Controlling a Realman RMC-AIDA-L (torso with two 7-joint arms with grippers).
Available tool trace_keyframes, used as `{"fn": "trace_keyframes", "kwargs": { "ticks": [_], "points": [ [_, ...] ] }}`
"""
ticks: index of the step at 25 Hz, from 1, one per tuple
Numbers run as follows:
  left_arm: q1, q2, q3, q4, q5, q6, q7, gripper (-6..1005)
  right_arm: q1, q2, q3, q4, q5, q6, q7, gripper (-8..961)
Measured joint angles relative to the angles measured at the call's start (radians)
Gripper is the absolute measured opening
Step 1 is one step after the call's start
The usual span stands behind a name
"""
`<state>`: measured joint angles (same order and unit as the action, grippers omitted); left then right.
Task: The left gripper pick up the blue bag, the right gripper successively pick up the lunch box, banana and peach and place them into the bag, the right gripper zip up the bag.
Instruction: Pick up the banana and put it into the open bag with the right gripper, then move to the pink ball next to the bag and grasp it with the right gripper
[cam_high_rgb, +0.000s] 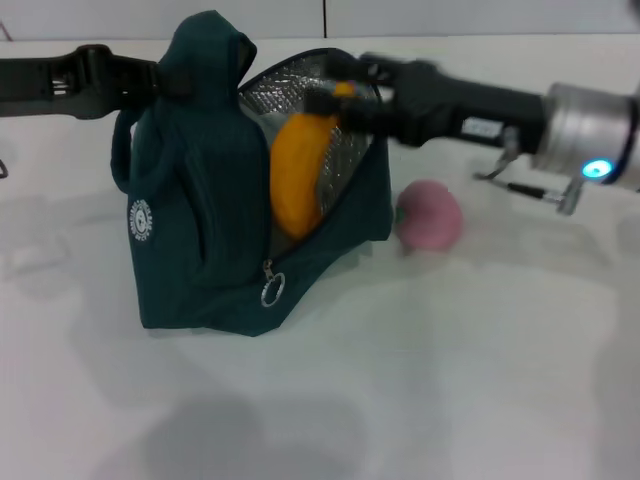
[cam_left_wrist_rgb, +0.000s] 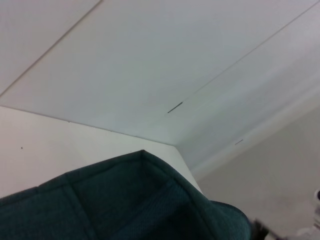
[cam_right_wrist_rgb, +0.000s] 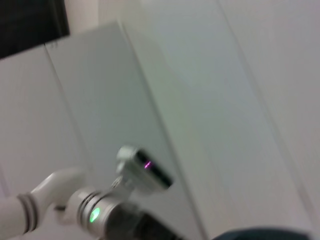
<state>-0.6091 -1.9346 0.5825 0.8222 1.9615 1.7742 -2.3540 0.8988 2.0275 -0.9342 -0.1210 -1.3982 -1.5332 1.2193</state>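
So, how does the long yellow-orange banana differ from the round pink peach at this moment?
The long yellow-orange banana stands steeply on end inside the open dark teal fabric bag, against its silver lining; the round pink peach lies outside on the white table, beside the bag. The banana is long and curved, the peach small and round. The right gripper is at the banana's top; nothing touches the peach. Both are fruit.

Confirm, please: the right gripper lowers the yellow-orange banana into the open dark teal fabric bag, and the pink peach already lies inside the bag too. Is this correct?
Not quite. In the head view the pink peach lies on the white table, beside the dark teal fabric bag, not inside. The right gripper is letting go of the yellow-orange banana at the bag's open mouth.
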Motion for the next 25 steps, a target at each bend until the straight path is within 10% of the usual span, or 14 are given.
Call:
{"fn": "trace_keyframes", "kwargs": {
  "ticks": [13,25],
  "points": [
    [0.005,0.004,0.0,0.0,-0.009,0.0,-0.004,40,-0.349,-0.023,-0.008,-0.392,0.096,0.095,0.131,738],
    [-0.005,-0.007,0.002,0.0,-0.008,-0.016,0.001,40,-0.306,-0.011,-0.091,-0.37,-0.253,0.292,0.208,714]
  ]
}}
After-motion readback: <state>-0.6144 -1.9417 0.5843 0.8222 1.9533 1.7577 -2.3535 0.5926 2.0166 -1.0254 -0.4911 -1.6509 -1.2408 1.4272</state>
